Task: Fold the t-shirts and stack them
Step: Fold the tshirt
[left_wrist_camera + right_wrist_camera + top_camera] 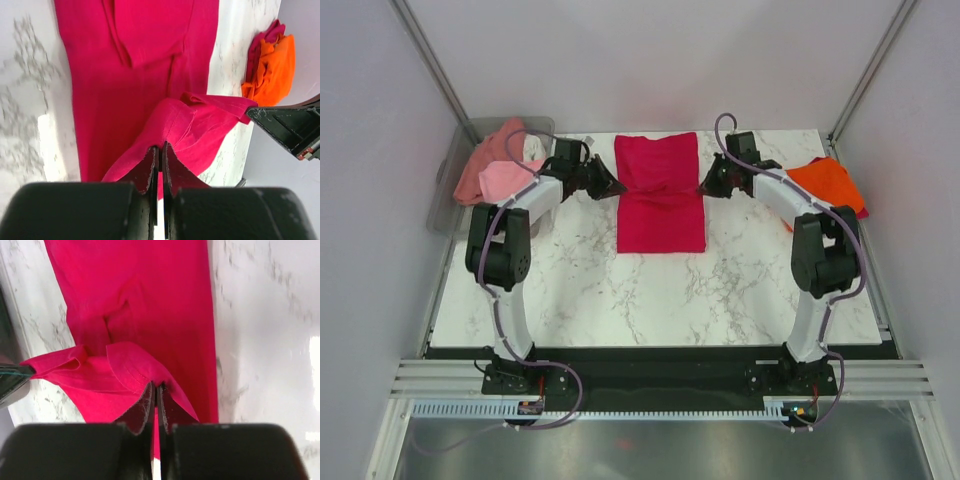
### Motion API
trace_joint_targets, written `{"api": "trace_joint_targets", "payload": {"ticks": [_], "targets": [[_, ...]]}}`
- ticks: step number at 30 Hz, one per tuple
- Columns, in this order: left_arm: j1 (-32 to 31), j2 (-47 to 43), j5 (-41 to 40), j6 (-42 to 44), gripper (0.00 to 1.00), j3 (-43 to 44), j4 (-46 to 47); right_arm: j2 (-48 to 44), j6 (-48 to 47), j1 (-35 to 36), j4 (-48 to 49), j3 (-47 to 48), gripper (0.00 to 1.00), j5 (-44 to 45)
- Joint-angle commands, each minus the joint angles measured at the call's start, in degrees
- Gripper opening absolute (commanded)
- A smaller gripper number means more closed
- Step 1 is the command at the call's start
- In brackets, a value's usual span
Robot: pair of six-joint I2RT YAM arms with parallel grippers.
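The crimson t-shirt (660,195) lies in a long folded strip at the middle back of the marble table. My left gripper (616,186) is shut on its upper left edge. My right gripper (704,184) is shut on its upper right edge. In the left wrist view the gripper (160,149) pinches a raised fold of the crimson t-shirt (130,85). In the right wrist view the gripper (156,386) pinches the crimson t-shirt (150,305) the same way. The orange t-shirt (828,183) lies at the right edge. Pink and salmon tees (498,168) lie in the bin.
A clear grey plastic bin (450,190) stands at the back left corner. The orange t-shirt also shows in the left wrist view (272,70), with some crimson cloth beside it. White walls close in the table on three sides.
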Motion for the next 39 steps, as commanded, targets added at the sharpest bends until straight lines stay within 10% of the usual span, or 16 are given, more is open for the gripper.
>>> {"api": "trace_joint_targets", "payload": {"ticks": [1,4,5,8,16,26,39], "targets": [[1.0,4.7,2.1,-0.1,0.02,7.7,-0.2,5.9,-1.8,-1.4,1.6,8.7,0.09,-3.4],[1.9,10.4,3.8,-0.6,0.49,14.6,-2.6,13.2,-2.3,-2.3,0.2,16.6,0.96,-5.1],[1.9,10.7,3.7,-0.2,0.69,15.7,-3.3,14.5,-2.5,-2.5,-0.6,18.0,0.98,-5.5],[1.7,5.5,-0.6,2.2,0.95,13.3,-4.0,10.0,-4.5,-2.5,2.7,12.1,0.98,-6.0],[0.4,-12.2,-5.6,5.1,1.00,-7.0,-3.0,-5.3,-6.7,-2.5,7.9,-9.0,0.94,-6.2],[-1.9,-25.7,-5.0,5.8,0.91,-31.9,5.6,-19.4,-7.6,-2.4,14.6,-32.6,0.71,-8.9],[-3.4,-22.7,-3.3,4.9,0.71,-36.8,11.0,-14.2,-6.6,-1.4,16.9,-35.0,0.56,-13.1]]}}
